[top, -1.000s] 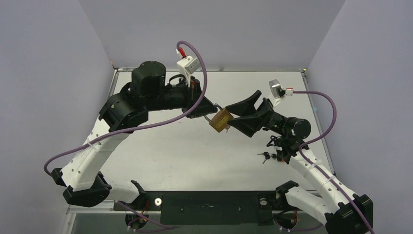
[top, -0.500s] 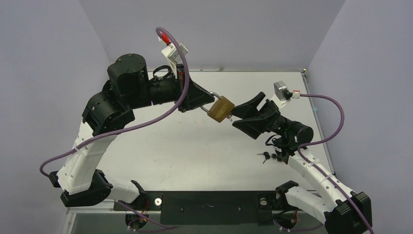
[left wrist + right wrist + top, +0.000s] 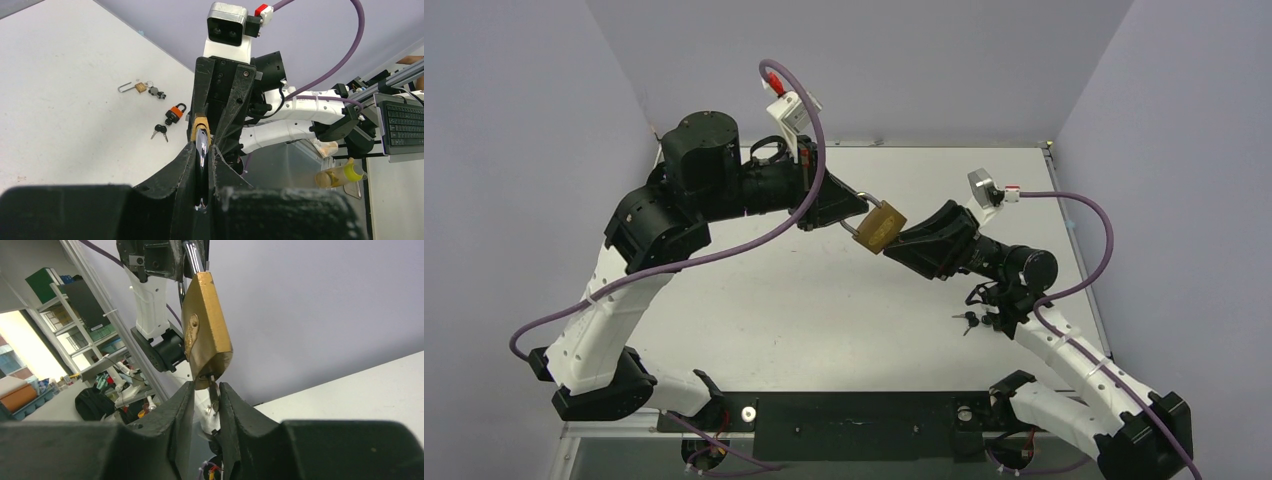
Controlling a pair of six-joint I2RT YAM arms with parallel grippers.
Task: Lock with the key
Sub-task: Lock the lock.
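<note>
A brass padlock (image 3: 880,228) hangs in the air between my two arms. My left gripper (image 3: 856,216) is shut on its steel shackle (image 3: 202,150), which runs down the slot between the jaws; the brass body (image 3: 200,130) shows just past the tips. In the right wrist view the padlock (image 3: 206,335) stands above my right gripper (image 3: 206,385). A small key (image 3: 213,392) sticks out of its underside. The right jaws have narrowed to a slot around that key, which lies against the right-hand finger. Seen from above, my right gripper (image 3: 902,240) meets the padlock's lower end.
On the white table (image 3: 824,300) lie an orange-and-black padlock (image 3: 174,112), a pair of loose keys (image 3: 160,130) (image 3: 969,320) and a small brass padlock (image 3: 135,88) with its shackle swung open. They sit under my right forearm.
The right jaws went from wide open to nearly together around the key. The left arm rose, then settled, carrying the padlock slightly higher.
</note>
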